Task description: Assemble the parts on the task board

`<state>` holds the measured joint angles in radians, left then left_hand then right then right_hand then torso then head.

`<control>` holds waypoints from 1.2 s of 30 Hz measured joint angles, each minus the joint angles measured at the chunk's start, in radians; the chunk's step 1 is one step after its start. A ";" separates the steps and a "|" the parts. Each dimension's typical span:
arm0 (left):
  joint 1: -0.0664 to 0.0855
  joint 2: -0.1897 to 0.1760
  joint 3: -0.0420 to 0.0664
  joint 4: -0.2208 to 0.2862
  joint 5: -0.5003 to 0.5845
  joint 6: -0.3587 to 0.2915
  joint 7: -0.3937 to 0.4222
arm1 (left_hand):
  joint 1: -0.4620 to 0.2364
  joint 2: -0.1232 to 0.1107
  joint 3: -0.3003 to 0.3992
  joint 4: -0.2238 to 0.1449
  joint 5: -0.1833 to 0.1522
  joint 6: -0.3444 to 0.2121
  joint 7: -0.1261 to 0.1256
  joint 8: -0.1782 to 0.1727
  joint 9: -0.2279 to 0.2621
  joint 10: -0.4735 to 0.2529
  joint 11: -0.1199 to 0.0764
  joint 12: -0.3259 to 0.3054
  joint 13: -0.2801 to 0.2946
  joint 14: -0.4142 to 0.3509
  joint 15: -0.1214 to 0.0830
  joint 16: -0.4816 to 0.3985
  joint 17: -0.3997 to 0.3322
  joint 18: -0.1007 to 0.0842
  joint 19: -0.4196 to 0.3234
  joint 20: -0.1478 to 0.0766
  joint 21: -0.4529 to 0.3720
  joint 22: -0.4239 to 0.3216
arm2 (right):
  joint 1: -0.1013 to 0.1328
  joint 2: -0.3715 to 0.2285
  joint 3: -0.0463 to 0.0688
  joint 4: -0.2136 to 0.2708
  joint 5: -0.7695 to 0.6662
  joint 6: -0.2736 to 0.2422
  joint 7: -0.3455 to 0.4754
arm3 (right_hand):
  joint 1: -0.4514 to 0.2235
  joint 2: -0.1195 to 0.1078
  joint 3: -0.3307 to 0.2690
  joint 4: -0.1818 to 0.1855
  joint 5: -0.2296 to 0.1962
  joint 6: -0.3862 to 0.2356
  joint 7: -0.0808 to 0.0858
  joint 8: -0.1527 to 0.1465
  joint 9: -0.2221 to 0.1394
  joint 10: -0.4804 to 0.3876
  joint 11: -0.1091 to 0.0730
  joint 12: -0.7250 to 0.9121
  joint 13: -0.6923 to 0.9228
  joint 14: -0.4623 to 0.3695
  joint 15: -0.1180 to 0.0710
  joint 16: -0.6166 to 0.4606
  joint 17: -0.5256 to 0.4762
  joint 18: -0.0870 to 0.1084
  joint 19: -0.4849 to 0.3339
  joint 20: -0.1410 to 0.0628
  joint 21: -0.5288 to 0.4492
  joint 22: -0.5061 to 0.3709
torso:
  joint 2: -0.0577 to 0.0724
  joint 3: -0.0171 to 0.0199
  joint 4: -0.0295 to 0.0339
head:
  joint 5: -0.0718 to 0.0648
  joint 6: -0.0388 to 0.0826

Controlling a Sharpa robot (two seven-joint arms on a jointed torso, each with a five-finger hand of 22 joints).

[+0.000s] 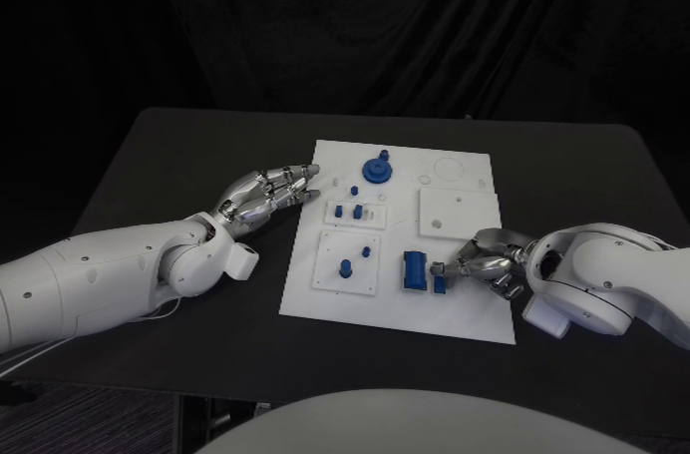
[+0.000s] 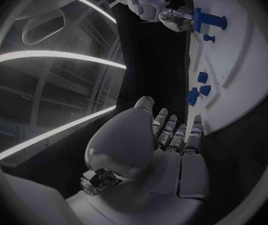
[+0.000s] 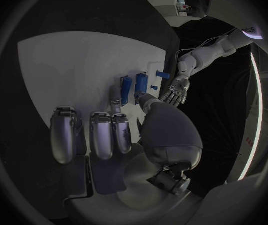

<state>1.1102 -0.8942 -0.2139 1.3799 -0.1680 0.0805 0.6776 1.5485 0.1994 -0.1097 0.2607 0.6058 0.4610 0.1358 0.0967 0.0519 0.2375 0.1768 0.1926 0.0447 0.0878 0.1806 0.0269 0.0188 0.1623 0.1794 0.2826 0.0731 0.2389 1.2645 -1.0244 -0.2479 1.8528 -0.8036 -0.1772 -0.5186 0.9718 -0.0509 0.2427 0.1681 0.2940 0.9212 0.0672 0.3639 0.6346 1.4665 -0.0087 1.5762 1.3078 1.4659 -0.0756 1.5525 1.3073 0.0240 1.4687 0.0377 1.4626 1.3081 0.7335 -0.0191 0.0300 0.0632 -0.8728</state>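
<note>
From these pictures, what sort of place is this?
Probably a robot test bench or lab set. A black table holds one white task board with small blue parts, dark curtains hang behind, and two robot hands, left hand and right hand, work at it.

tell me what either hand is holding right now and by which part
Nothing is held. The left hand hovers open beside the white board; the right hand reaches toward a blue part without gripping it.

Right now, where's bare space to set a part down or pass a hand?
Free: bare table behind the left hand, and black strip at the table's front edge below the task board. On the board, its near-left corner is bare. Crowded: board's near-right corner, where the right hand sits by the blue parts.
</note>
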 measured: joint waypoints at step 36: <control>-0.002 -0.004 0.000 0.001 0.000 0.002 -0.001 | 0.000 0.000 0.000 0.000 0.000 0.000 0.000 0.000 0.000 0.000 0.000 0.000 0.000 0.000 0.000 0.000 0.000 0.000 0.004 0.004 0.000 0.000 | -0.015 -0.073 0.000 0.068 -0.269 0.039 0.070 | 0.151 -0.016 -0.177 0.051 -0.058 -0.120 -0.065 0.505 0.386 0.000 -0.043 0.000 0.000 -0.001 -0.030 0.000 0.000 0.000 -0.002 -0.031 0.000 0.000 | 0.000 0.0003 -0.0011 | 0.006 0.000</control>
<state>1.1085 -0.8987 -0.2139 1.3806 -0.1680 0.0827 0.6769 1.5485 0.1994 -0.1098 0.2607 0.6058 0.4610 0.1358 0.0967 0.0519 0.2375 0.1768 0.1926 0.0447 0.0878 0.1805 0.0268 0.0187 0.1623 0.1832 0.2863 0.0731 0.2388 1.2493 -1.0976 -0.2481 1.9213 -1.0729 -0.1379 -0.4486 1.1228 -0.0670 0.0662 0.2187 0.2356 0.8008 0.0018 0.8686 1.0203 1.4668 -0.0519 1.5762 1.3077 1.4652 -0.1055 1.5525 1.3073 0.0239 1.4671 0.0071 1.4626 1.3077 0.7333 -0.0188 0.0290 0.0689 -0.8728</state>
